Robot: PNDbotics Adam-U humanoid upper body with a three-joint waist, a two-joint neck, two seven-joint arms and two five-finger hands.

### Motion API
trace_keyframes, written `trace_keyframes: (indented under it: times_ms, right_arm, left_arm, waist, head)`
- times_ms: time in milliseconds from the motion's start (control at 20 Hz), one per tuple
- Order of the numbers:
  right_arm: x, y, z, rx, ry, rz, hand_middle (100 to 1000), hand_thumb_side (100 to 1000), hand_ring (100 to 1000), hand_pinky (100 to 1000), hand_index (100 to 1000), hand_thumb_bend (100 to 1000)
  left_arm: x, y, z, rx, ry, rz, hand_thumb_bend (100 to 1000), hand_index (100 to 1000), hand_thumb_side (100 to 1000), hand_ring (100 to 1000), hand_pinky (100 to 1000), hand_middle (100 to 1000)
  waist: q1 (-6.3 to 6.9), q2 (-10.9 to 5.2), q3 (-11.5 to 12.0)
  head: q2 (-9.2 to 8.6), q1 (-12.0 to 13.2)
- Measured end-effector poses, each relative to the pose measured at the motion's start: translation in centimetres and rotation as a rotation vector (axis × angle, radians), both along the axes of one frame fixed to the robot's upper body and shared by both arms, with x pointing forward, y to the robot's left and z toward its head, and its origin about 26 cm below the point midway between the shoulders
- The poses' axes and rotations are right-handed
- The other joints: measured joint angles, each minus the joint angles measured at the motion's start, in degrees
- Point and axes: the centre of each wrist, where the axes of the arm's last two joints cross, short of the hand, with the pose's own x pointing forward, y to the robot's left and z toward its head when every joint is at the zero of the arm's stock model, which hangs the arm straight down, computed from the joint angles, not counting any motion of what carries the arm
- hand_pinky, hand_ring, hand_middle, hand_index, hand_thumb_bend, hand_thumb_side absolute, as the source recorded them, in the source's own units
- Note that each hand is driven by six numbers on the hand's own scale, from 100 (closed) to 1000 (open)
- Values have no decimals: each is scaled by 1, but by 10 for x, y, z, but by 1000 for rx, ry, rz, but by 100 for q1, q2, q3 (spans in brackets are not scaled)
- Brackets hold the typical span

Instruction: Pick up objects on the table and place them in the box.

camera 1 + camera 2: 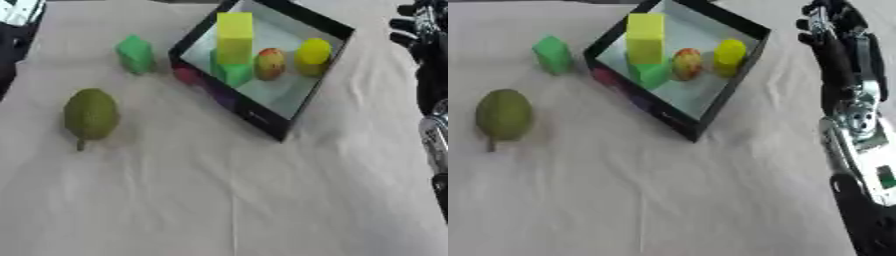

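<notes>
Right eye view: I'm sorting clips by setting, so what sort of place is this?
Probably a lab or test bench set up for sorting practice: a cloth-covered table, a black box holding toy blocks and fruit, and a pear and green block laid out beside it.

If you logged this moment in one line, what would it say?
in box: yellow block, green block, apple, yellow cylinder | on table: pear, green piece | right hand: raised, holding nothing

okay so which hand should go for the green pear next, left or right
Probably left. The green pear lies on the table's left side, left of the box. The right hand is far right, beyond the box; the left hand shows in neither view.
</notes>
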Motion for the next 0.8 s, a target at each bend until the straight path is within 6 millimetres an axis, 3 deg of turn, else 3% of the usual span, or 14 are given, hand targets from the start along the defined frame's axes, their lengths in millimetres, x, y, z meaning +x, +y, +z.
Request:
trace_keyframes:
  times_ms: [350,800]
  right_arm:
    - [0,-4,-2,-11,8,-13,713,568,764,804,831,100]
    - [1,-7,-1,-22,7,-23,714,567,765,804,831,100]
  left_arm:
    - [-14,32,-11,98,165,15,678,854,390,850,760,796]
    - [-78,46,-35,244,312,-63,692,854,447,860,777,803]
  waist:
    - [39,-2,35]
    - [85,-2,56]
  head:
    - [-3,-44]
    - [-4,-85]
